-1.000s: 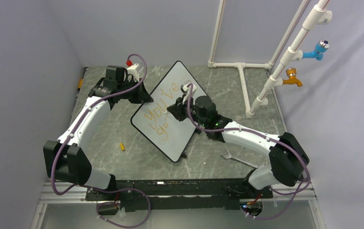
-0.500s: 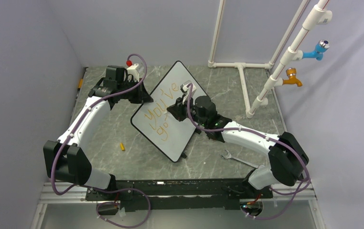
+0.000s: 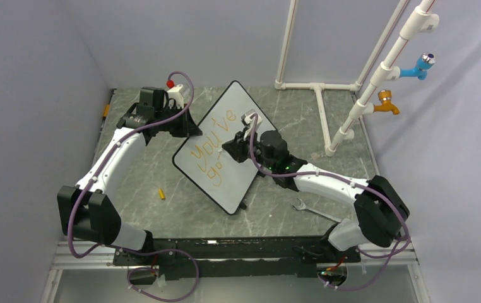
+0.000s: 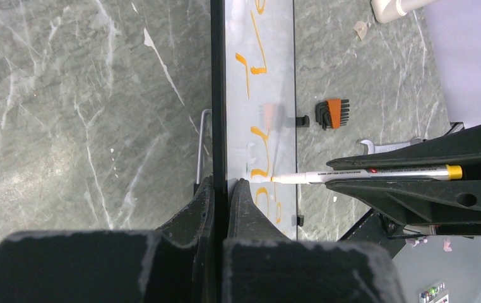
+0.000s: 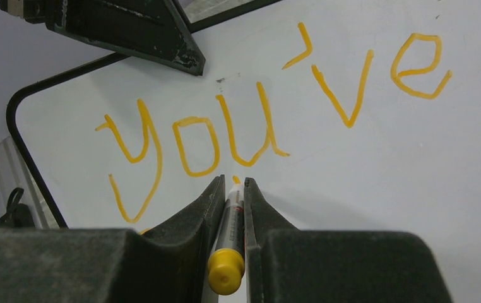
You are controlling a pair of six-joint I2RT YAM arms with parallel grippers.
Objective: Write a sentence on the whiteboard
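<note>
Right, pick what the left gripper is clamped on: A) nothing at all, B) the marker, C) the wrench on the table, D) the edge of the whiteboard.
D: in the left wrist view the left gripper pinches the black rim of the whiteboard, while the marker sits in the right gripper.

The whiteboard (image 3: 225,189) stands mid-table between your two arms, with one corner pointing to the far wall. Your left gripper (image 3: 190,129) is clamped on its far-left edge. Your right gripper (image 3: 231,148), over the board's right half, pinches a marker (image 5: 228,233) whose tip meets the surface just under the first line of the sentence (image 3: 211,144). On the table (image 3: 137,183), a small cap (image 3: 161,194) lies left of the board's near corner. A wrench (image 3: 314,211) lies to its right, and a pipe frame (image 3: 323,113) stands at the far right.
</note>
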